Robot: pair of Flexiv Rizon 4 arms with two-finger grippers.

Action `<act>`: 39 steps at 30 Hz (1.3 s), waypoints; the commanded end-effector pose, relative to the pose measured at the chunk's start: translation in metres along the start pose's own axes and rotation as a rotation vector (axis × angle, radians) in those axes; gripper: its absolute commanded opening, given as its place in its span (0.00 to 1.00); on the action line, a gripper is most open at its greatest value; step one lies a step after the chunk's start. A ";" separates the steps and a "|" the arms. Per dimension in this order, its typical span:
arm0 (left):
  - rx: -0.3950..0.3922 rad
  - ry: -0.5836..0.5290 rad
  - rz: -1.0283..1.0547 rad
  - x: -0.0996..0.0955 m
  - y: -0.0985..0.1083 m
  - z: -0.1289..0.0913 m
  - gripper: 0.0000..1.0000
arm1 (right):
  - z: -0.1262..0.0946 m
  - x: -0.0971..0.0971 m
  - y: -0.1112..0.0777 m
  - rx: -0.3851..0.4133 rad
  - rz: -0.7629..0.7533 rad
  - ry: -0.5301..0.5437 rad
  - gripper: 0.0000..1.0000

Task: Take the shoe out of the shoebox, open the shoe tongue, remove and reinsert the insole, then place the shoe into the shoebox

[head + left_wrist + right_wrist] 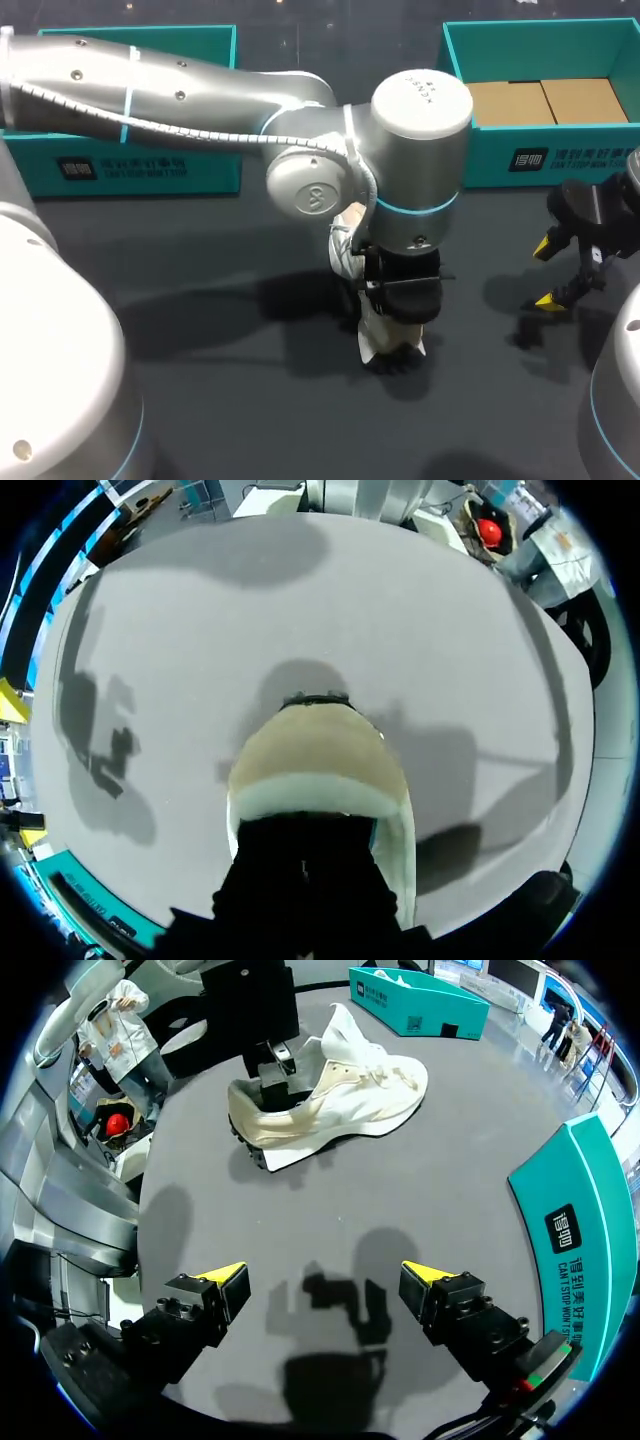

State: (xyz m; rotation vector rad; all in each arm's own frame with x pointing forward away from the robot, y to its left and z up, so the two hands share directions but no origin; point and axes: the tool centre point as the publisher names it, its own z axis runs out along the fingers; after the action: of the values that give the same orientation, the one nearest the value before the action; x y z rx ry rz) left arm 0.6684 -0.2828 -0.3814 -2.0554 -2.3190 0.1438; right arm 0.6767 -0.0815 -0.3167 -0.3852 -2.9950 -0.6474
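The left gripper [402,300] is planted straight down on the shoe [330,1100], a cream and white sneaker, out in the middle of the dark table [200,380]. The sneaker sits directly under that gripper, sole down. From the right wrist view the contact is at the heel [250,1120] end, with the black gripper body standing over the collar. It is clamped there; its own wrist view shows just the black body and the cream heel ahead of it.

The sneaker's long axis runs away from the robot. The heel is nearest the robot, beneath the left gripper. The toe [410,1080] points off toward the second teal box [130,165] on the far side. The tongue [340,1030] stands up tall between toe and gripper.

Over on the other side, the right gripper [322,1275] hangs above bare table with its yellow tips spread wide and nothing between them. The sneaker lies well ahead of it, clearly apart. The shoebox [480,150] sits beside the right gripper, open on top, with brown cardboard [545,100] lining its floor.
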 end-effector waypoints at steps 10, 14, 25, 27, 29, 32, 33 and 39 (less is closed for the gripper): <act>0.001 -0.015 -0.071 0.006 0.019 0.024 0.00 | 0.000 0.002 -0.001 0.000 0.000 -0.003 1.00; -0.022 -0.027 -0.095 0.009 0.029 0.015 0.00 | 0.000 0.002 -0.001 0.000 0.000 -0.003 1.00; -0.083 -0.106 -0.072 0.013 0.027 -0.037 0.00 | 0.000 0.002 -0.001 0.000 0.000 -0.003 1.00; -0.112 -0.116 -0.084 0.012 0.029 -0.042 0.00 | 0.000 0.002 -0.001 0.000 0.000 -0.003 1.00; -0.119 -0.110 -0.089 0.012 0.033 -0.043 0.00 | 0.000 0.002 -0.001 0.000 0.000 -0.003 1.00; -0.141 -0.094 -0.104 0.012 0.038 -0.045 0.00 | 0.000 0.002 -0.001 0.000 0.000 -0.003 1.00; -0.149 -0.090 -0.110 0.013 0.040 -0.045 0.00 | 0.000 0.002 -0.001 0.000 0.000 -0.003 1.00; -0.169 -0.093 -0.134 0.011 0.046 -0.049 0.00 | 0.000 0.002 -0.001 0.000 0.000 -0.003 1.00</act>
State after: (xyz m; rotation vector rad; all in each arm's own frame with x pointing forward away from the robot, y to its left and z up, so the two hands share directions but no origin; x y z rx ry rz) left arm 0.7159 -0.2632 -0.3381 -1.9995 -2.5965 0.0513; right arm 0.6767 -0.0815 -0.3167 -0.3852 -2.9950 -0.6474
